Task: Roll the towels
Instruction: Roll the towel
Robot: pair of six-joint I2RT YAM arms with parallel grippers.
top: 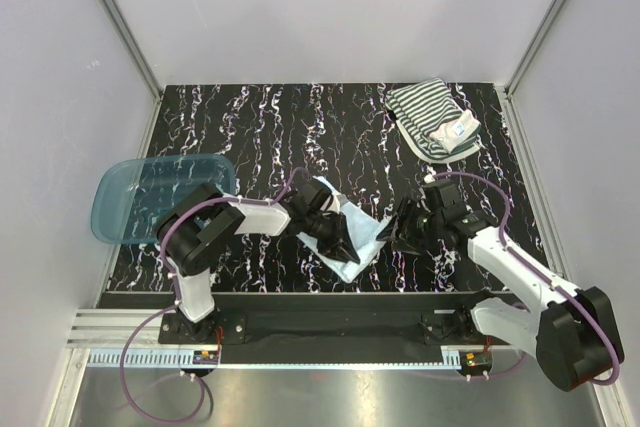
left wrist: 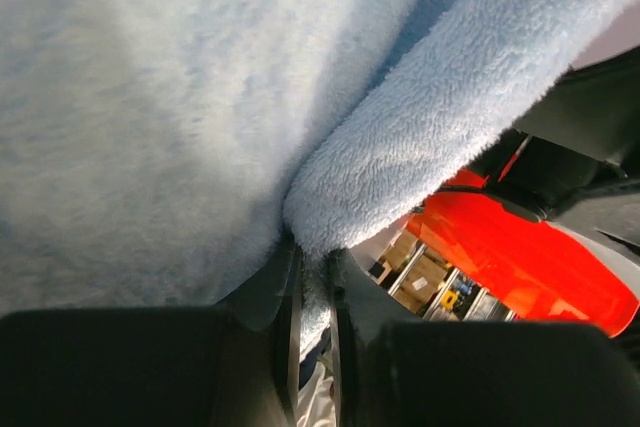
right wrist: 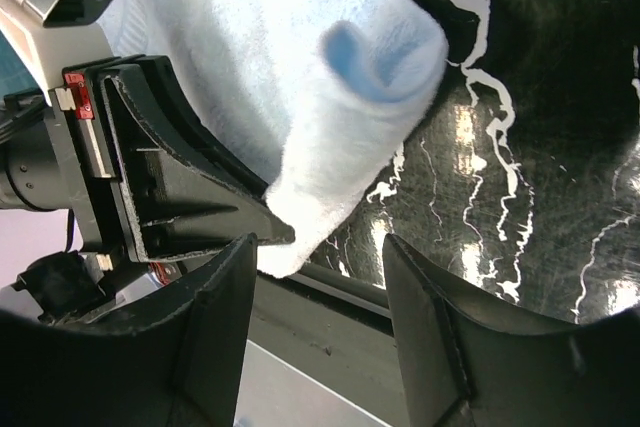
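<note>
Left wrist view: left gripper (left wrist: pixel 312 272) clamps a fold of the light blue towel (left wrist: pixel 150 97); right gripper (right wrist: pixel 318 252) hangs, jaws apart, just beside its rolled end.

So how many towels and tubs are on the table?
Towels: 2, a light blue towel and a striped towel
Tubs: 1, a see-through blue tub
Total: 3
</note>
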